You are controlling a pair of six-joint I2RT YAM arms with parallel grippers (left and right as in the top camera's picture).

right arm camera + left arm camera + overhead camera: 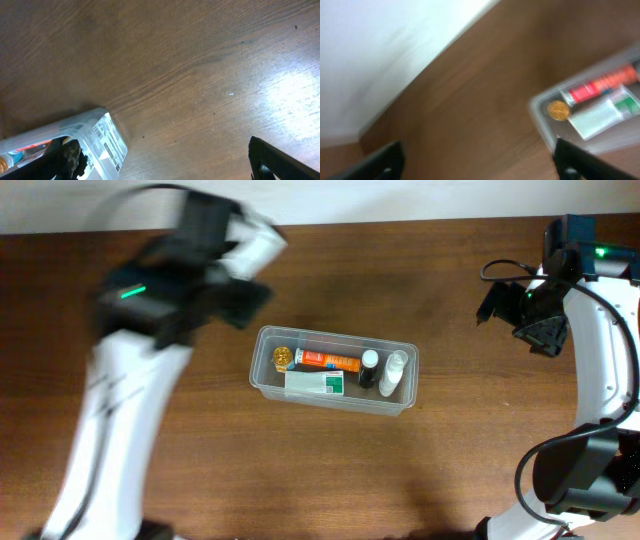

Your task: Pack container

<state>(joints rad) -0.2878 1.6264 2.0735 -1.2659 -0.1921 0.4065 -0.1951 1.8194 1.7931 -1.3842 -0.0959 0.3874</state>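
The clear plastic container sits in the middle of the brown table. It holds a gold-lidded item, an orange tube, a white-and-green carton, a black-capped bottle and a clear bottle. My left gripper is above the table, up and left of the container, blurred, open and empty. In the left wrist view its fingers frame bare table, with the container at right. My right gripper is far right, open and empty; the right wrist view shows the container's corner.
A white wall strip runs along the table's far edge. The right arm's base and cables stand at the lower right. The left arm slants across the left side of the table.
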